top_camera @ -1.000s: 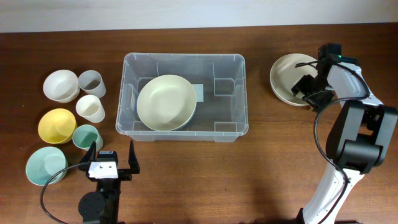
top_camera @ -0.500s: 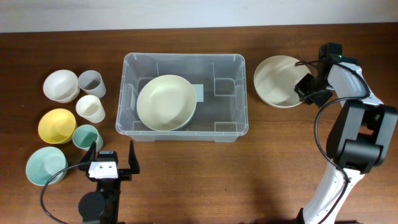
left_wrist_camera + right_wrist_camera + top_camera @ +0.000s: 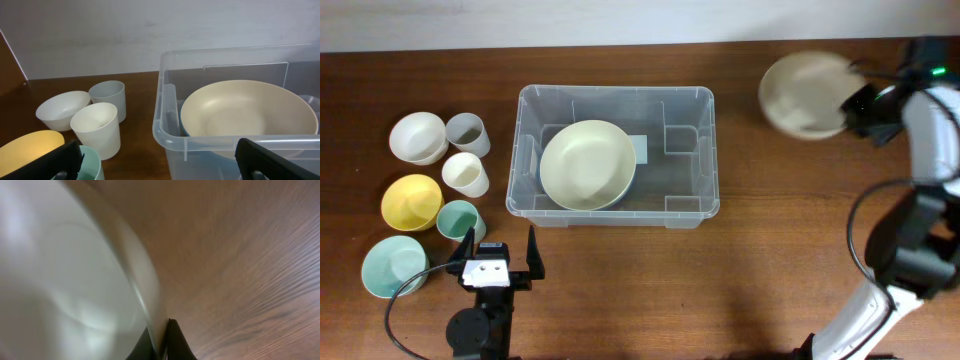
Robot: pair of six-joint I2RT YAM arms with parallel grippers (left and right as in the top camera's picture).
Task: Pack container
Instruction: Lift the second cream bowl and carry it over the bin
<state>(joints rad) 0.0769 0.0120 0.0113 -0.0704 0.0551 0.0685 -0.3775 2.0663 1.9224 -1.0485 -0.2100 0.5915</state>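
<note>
Container (image 3: 616, 92): middle of the overhead frame, on the worktop (image 3: 770, 260); a cream bowl (image 3: 588, 165) lies in its left half.
Right claw (image 3: 860, 103): upper right of the frame, clenched on the rim of a beige bowl (image 3: 807, 95), which looks blurred.
Left claw (image 3: 500, 256): lower left, released, nothing between its fingers.
Left side: white bowl (image 3: 417, 137), grey cup (image 3: 467, 133), white cup (image 3: 466, 174), yellow bowl (image 3: 411, 202), teal cup (image 3: 460, 220), teal bowl (image 3: 392, 266), all outside the container.

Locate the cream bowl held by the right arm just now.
In the overhead view the blurred cream bowl is at the far right of the table, beyond the container's right end, its rim pinched by the right tool.
</note>
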